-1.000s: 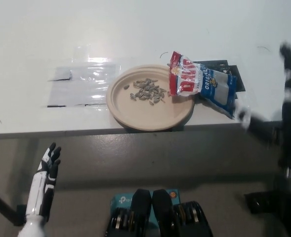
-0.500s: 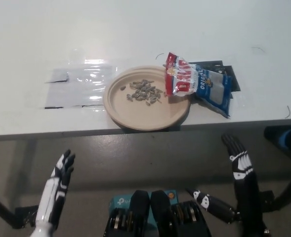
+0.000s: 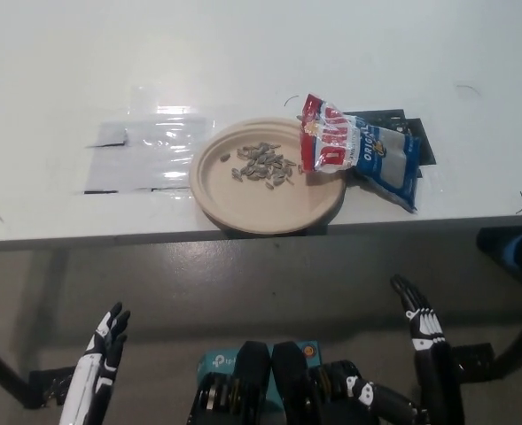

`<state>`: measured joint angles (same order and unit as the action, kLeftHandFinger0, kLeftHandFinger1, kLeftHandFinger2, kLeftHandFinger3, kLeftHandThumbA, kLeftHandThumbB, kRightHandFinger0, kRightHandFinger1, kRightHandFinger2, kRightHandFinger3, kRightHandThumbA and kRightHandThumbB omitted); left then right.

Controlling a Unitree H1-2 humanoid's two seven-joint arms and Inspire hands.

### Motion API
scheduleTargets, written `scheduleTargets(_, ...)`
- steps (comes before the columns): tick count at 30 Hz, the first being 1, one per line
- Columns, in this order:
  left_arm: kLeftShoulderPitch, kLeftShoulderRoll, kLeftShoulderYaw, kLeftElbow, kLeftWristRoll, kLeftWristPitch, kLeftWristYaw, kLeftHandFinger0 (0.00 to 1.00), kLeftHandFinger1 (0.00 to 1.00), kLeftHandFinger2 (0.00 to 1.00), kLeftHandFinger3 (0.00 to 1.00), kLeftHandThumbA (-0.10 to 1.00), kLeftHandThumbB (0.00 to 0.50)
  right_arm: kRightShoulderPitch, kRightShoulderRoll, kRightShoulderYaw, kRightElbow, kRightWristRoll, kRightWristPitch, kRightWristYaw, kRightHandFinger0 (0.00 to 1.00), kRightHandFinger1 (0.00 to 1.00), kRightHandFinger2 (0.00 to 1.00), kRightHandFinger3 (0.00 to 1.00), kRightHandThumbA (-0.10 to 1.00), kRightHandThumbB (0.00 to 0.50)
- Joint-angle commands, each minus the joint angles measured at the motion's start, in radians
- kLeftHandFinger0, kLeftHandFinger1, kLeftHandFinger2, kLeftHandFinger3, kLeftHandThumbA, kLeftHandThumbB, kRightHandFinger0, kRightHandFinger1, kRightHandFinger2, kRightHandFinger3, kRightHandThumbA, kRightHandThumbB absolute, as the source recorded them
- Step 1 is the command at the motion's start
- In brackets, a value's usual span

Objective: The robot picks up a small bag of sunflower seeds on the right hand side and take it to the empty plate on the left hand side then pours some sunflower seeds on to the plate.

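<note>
- Sunflower seed bag (image 3: pixel 360 150): a small crinkled foil pouch, red at its open end and blue-and-white toward its tail, lying flat on the white surface (image 3: pixel 261 53). Its long axis runs roughly left to right with a slight tilt; the red mouth overlaps the right rim of the plate, while the tail rests on a dark flat mat (image 3: pixel 420 137) just beside the plate.
- Paper plate (image 3: pixel 269 175): round, shallow, tan, with a matte finish, set near the front edge of the surface. A loose heap of sunflower seeds (image 3: pixel 262 165) sits left of its centre, so the pour appears done.
- Clear plastic sheet (image 3: pixel 145 155): glossy and wrinkled, taped flat to the left of the plate.
- Right hand (image 3: pixel 420 332): black with white markings, below the front edge of the surface, empty, fingers (image 3: pixel 406 292) straight and slightly spread, pointing up.
- Left hand (image 3: pixel 104 354): white with dark fingers, at the lower left, likewise empty and spread, resting well below the surface.
- Governing relation: the bag lies up and slightly left of the right hand, well apart from it; the right hand is the nearer one. Any further reach would rise over the surface edge toward the blue tail.
</note>
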<state>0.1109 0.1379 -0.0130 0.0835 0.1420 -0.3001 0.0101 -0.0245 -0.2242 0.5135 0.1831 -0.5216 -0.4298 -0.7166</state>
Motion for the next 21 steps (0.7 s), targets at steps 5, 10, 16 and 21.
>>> scheduleTargets(5,-0.008,0.014,-0.008,-0.025,0.016,-0.046,-0.006,1.0,1.0,1.0,1.0,1.0,0.108,-0.004,0.012,-0.016,-0.018,0.07,-0.04,0.055,1.0,1.0,1.0,1.0,1.0,0.258)
scheduleTargets(10,-0.005,0.015,-0.009,-0.033,0.019,-0.033,-0.008,1.0,1.0,1.0,1.0,1.0,0.105,-0.001,0.016,-0.028,-0.018,0.055,-0.04,0.07,1.0,1.0,1.0,1.0,1.0,0.253)
scheduleTargets(16,0.0,0.01,-0.007,-0.039,0.03,-0.026,0.0,1.0,1.0,1.0,1.0,1.0,0.098,-0.004,0.018,-0.035,-0.021,0.064,-0.04,0.089,1.0,1.0,1.0,1.0,1.0,0.256)
scheduleTargets(21,-0.003,0.012,-0.004,-0.049,0.025,-0.014,-0.005,1.0,1.0,1.0,1.0,1.0,0.083,-0.012,0.012,-0.023,-0.021,0.088,-0.04,0.09,1.0,1.0,1.0,1.0,1.0,0.223)
